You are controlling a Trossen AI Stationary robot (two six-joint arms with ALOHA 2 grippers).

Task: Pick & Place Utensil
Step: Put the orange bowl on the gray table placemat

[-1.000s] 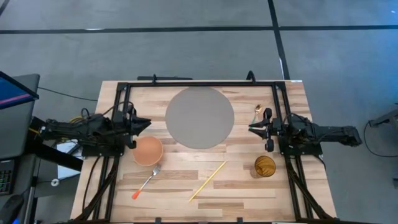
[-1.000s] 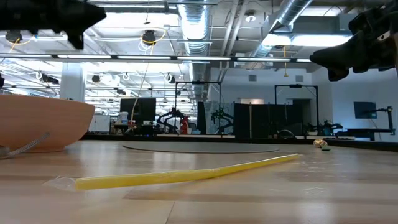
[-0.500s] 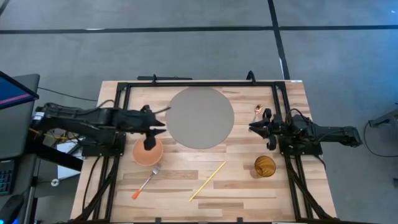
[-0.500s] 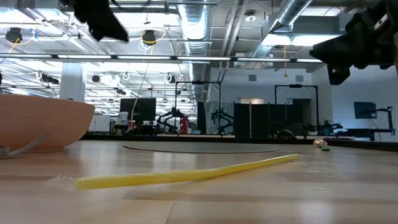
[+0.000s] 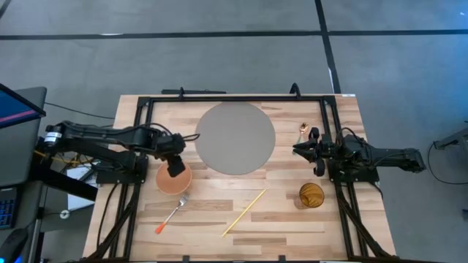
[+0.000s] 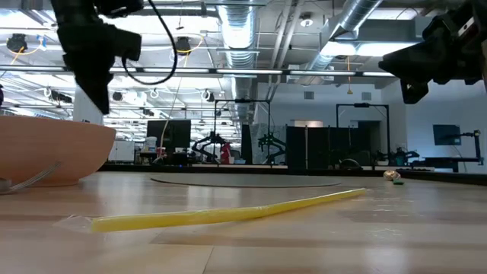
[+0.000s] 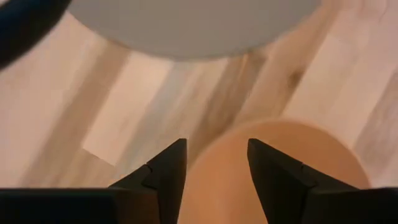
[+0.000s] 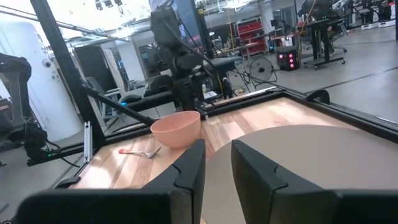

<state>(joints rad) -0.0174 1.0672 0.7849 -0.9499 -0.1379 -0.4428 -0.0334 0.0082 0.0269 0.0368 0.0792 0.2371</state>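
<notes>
Hovering over orange bowl — left gripper, fingers parted with narrow gap, nothing between them, pointing down at bowl's rim. Bowl sits just beside grey round mat. Fork with orange handle lies on table near bowl, untouched. Yellow straw lies diagonally toward table centre. Right gripper waits at mat's right edge — fingers slightly apart, empty. Amber cup near right arm; small spoon beyond it.
</notes>
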